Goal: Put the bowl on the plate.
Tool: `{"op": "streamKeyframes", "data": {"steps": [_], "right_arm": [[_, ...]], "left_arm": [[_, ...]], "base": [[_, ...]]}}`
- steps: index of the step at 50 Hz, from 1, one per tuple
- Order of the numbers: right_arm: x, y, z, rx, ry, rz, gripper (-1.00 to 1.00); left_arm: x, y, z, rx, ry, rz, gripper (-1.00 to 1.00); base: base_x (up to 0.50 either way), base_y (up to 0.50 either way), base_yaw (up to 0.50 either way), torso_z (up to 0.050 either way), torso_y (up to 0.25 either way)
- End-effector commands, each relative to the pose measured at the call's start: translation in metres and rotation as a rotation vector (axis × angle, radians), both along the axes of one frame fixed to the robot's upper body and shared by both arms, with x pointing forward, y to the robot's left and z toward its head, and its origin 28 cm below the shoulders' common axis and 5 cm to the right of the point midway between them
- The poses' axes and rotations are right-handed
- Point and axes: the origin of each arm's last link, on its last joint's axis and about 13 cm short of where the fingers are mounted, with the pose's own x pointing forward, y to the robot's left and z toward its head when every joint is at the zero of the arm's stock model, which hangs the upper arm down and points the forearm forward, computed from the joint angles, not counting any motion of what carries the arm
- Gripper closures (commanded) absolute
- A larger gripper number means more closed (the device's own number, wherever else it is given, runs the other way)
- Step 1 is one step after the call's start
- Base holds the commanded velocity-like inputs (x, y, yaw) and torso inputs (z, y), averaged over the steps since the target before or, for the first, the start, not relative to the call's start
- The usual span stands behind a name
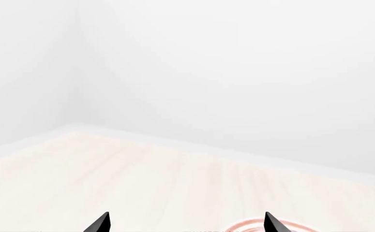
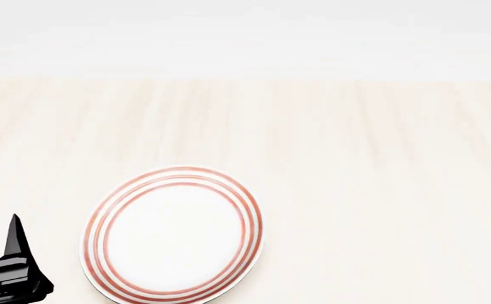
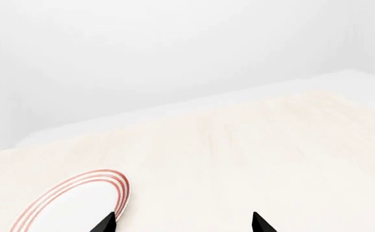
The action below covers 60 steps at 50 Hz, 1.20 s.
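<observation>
The plate [image 2: 173, 235], white with three red rings round its rim, lies flat on the pale wooden table [image 2: 355, 164] at the near left. The bowl is out of view in every frame. My left gripper [image 1: 186, 223] is open with nothing between its dark fingertips. A sliver of the plate's rim [image 1: 248, 225] shows beside one tip. In the head view one of its fingers [image 2: 14, 244] stands just left of the plate, apart from it. My right gripper [image 3: 183, 223] is open and empty too, with the plate [image 3: 71, 203] beside one fingertip.
The table's far edge meets a plain white wall [image 2: 245, 38]. A room corner [image 1: 77, 96] shows in the left wrist view. Nothing else stands on the visible tabletop.
</observation>
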Motion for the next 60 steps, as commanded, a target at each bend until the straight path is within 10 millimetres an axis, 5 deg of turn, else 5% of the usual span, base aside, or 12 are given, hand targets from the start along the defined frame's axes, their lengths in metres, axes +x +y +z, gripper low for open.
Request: {"op": "streamKeyframes", "data": {"steps": [1,19,32,60], "right_arm": [[-0.005,0.003,0.021,0.056,0.046,0.116,-1.00],[0.005,0.014,0.040,-0.010,0.270,0.245,-1.00],[0.025,0.014,0.030,-0.060,0.447,0.288,-1.00],[0.040,-0.006,0.028,-0.024,0.477,0.245,-1.00]], "left_arm": [[-0.001,-0.002,-0.004,0.001,0.000,-0.010,-1.00],[-0.003,-0.003,-0.005,0.004,0.002,-0.023,-1.00],[-0.002,-0.004,-0.004,-0.003,0.002,-0.028,-1.00],[-0.005,-0.005,-0.004,-0.002,0.005,-0.031,-1.00]], "base": [[0.00,0.00,0.00,0.000,0.000],[0.00,0.00,0.00,0.000,0.000],[0.00,0.00,0.00,0.000,0.000],[0.00,0.00,0.00,0.000,0.000]]}}
